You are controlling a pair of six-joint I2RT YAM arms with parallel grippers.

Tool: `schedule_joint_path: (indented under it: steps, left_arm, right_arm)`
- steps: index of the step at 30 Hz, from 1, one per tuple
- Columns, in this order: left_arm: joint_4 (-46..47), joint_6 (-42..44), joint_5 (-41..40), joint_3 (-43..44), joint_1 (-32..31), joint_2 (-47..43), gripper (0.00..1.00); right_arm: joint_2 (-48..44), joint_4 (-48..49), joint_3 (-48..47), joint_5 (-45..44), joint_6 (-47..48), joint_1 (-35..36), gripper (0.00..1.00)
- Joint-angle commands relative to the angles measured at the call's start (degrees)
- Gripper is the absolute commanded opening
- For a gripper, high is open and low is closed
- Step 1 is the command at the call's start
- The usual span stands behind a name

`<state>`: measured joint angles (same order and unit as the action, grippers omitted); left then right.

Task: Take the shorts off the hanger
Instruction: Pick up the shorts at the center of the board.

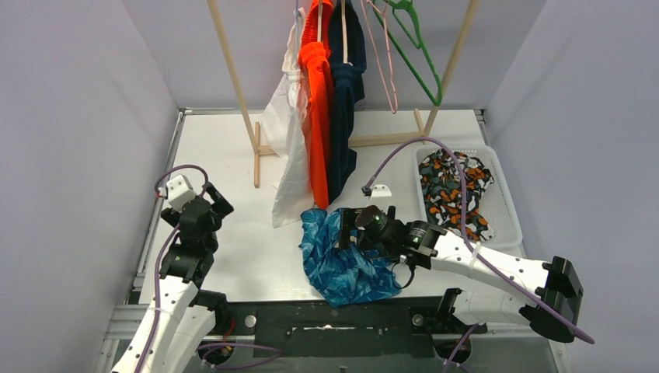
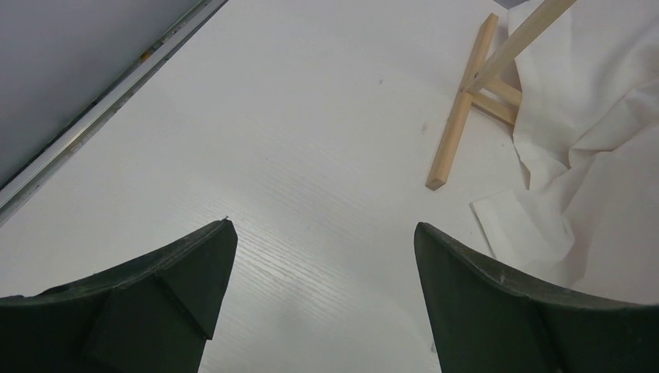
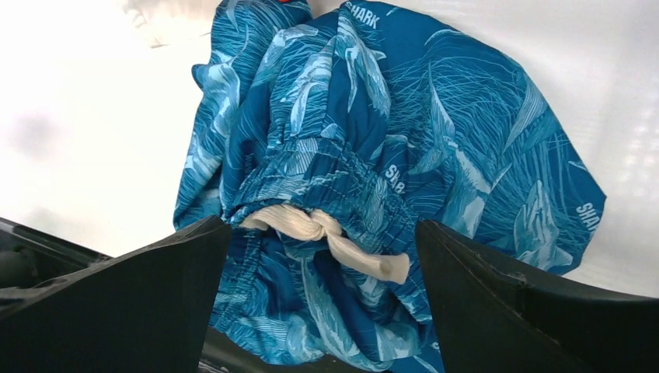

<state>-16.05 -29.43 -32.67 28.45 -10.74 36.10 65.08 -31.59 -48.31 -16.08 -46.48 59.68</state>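
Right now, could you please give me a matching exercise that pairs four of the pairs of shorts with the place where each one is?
Things:
1. blue patterned shorts
2. camouflage shorts
3. orange shorts
4. white shorts

Places:
A. hanging on the rack between two other pairs
B. crumpled on the table, off the rack
C. hanging leftmost on the rack in the top view
D. lying in the white basket

Pairs: 1-B; 2-D; 3-A; 4-C
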Motion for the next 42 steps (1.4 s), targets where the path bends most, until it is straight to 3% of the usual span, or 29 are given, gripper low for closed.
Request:
schedule_joint_path:
  steps: [1,18,19,21,24,28,29,38,40,42]
  left_arm:
    - [3.13,-0.1,0.94,0.91,0.29,-0.6,0.85]
    - [3.4,0.1,0.93,0.78,0.63,-0.37,0.85]
    - [3.52,0.15,0.89,0.77,0.71,-0.25,0.85]
    - [3.49,0.12,1.02,0.73,0.85,-0.27,0.85]
    - [3.49,0.07,1.02,0.74,0.9,-0.33,0.85]
    - [3.65,0.07,1.26,0.73,0.99,-0.07,0.85]
    - [3.66,0.09,1.33,0.73,1.03,0.0,0.85]
    - [4.09,0.16,1.96,0.58,1.25,0.08,0.85]
    - [4.13,0.16,2.16,0.58,1.36,0.17,0.85]
    - [4.1,0.17,2.19,0.65,1.47,0.18,0.85]
  right_arm:
    - [0.87,0.59,-1.83,-0.86,-8.04,-0.13,0.96]
    - [38.67,-14.93,-12.05,-6.63,-13.4,1.56,1.0]
    - [40.02,-15.09,-12.04,-7.17,-12.12,2.03,0.96]
    - [41.41,-15.33,-11.79,-8.36,-11.65,2.47,0.79]
    - [40.01,-12.34,-10.61,-8.11,-9.83,2.61,0.58]
    - [33.9,-6.87,-8.3,-8.24,-7.87,2.52,0.19]
    - [32.25,-5.74,-7.88,-8.58,-7.39,2.43,0.14]
    - [15.52,-4.54,-4.73,-14.67,-8.74,1.93,0.01]
    - [11.17,-3.56,-3.02,-15.84,-8.76,1.79,0.01]
    - [6.91,-2.44,-0.84,-15.63,-8.88,0.95,0.08]
